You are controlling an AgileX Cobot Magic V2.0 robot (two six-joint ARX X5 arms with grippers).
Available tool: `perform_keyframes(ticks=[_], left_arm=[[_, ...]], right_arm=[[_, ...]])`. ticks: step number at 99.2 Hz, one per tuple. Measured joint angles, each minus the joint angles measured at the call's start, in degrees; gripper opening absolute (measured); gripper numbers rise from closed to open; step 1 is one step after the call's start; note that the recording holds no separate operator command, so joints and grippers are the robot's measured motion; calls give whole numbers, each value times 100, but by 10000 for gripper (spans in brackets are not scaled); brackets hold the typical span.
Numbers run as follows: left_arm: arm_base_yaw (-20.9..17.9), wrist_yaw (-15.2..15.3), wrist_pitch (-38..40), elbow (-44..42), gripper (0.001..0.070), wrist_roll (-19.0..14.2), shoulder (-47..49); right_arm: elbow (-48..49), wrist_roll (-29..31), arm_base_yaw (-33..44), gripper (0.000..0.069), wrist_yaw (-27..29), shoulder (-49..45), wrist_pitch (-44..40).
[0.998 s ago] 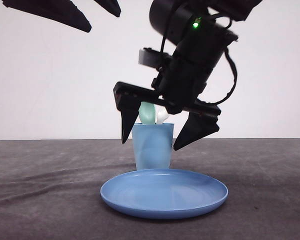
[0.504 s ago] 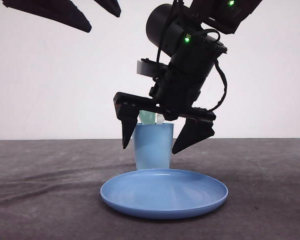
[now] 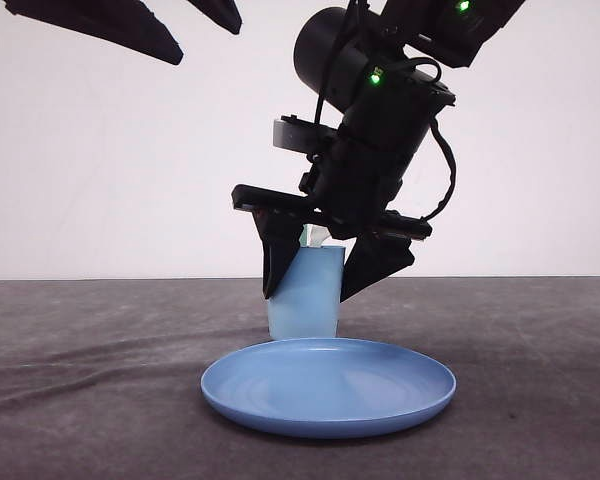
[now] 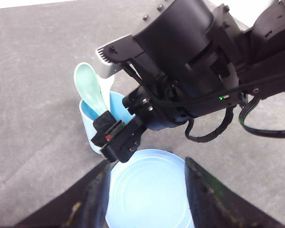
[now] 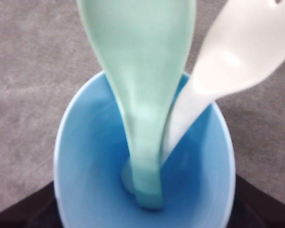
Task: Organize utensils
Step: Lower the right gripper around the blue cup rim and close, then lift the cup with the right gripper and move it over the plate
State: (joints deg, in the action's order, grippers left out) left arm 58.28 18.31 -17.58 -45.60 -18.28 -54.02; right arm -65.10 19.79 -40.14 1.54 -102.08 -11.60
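The pale green spoon [image 5: 142, 95] and the white fork [image 5: 237, 52] stand handle-down inside the light blue cup [image 3: 305, 295], their heads leaning out over its rim. From above, the spoon [image 4: 90, 90] sticks up beside the right arm. My right gripper [image 3: 308, 296] reaches down from above with its fingers pressed against both sides of the cup, which stands upright. My left gripper [image 3: 208, 45] hangs high at the upper left, open and holding nothing; its wrist view shows its fingers [image 4: 97, 190] spread wide above the plate.
A round blue plate [image 3: 330, 385] lies on the dark grey table just in front of the cup. The table surface [image 3: 80, 380] stretches away on both sides, and a white wall stands behind it.
My right gripper's fingers have closed inward from a wide spread onto the cup's sides. The left gripper has stayed still.
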Motion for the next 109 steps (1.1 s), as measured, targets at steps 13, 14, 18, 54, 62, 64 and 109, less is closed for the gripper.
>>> perform_keyframes(ticks=[13,14,18,54,62,64,109], left_arm=[[0,0,0,0,294,0,0],[0,0,0,0,294,0,0],[0,0,-2,0,294,0,0],[2,0,-2,0,294,0,0],[2,0,-2,0,294,2,0],[2,-2,-2,0,294,0,0],[2,-2,-2,0,294,0,0]], right_arm=[[0,-160,-24,420,17,577,-282],[0,-170,-26,420,17,638,-310],[-4,-236,-35,420,17,879,-450],[-24,-708,-415,418,24,2643,-1799],[-33,-743,-511,418,168,2798,-1991],[-33,-745,-533,418,199,2809,-2037],[1257,-540,-1060,417,584,2739,-1314]])
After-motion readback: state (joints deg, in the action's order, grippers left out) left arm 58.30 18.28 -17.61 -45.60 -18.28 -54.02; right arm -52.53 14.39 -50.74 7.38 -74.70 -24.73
